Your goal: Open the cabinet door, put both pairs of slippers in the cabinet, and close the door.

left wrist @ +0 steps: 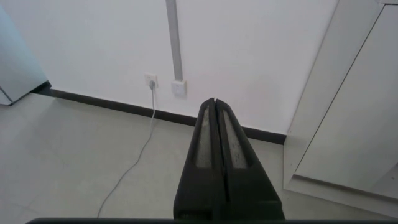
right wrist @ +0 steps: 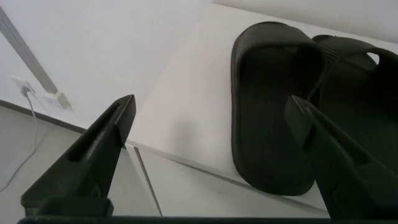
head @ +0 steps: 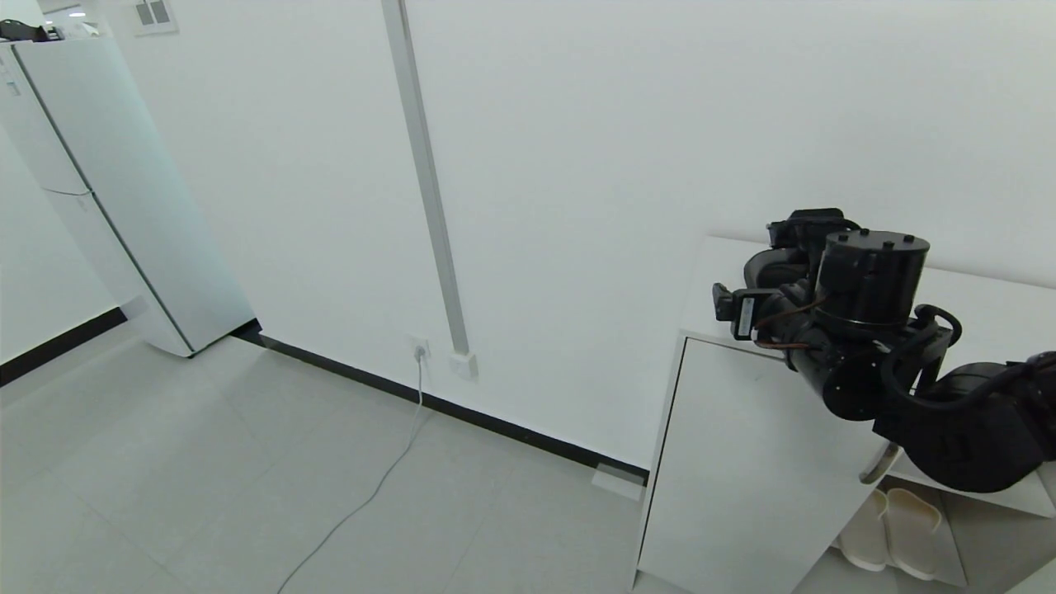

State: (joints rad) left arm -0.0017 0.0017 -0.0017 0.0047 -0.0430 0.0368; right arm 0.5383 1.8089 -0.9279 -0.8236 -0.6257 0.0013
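Now, right tool: fingers spread wide, gripping nothing; it hangs above the cabinet top
Black slippers: a pair side by side on the cabinet top, directly beneath the right tool; the nearer one lies under the gap between its fingers, untouched
White slippers: a pair side by side on a low shelf in the cabinet's open compartment; well below the right tool
Cabinet door: white panel with a metal handle at its edge, beside the open compartment, below the right tool; how far it is swung out, I cannot tell
Left tool: fingers pressed together, empty; held over the floor, the cabinet's side near it
Beyond the left tool: a wall socket; a grey cable trails from it across the floor
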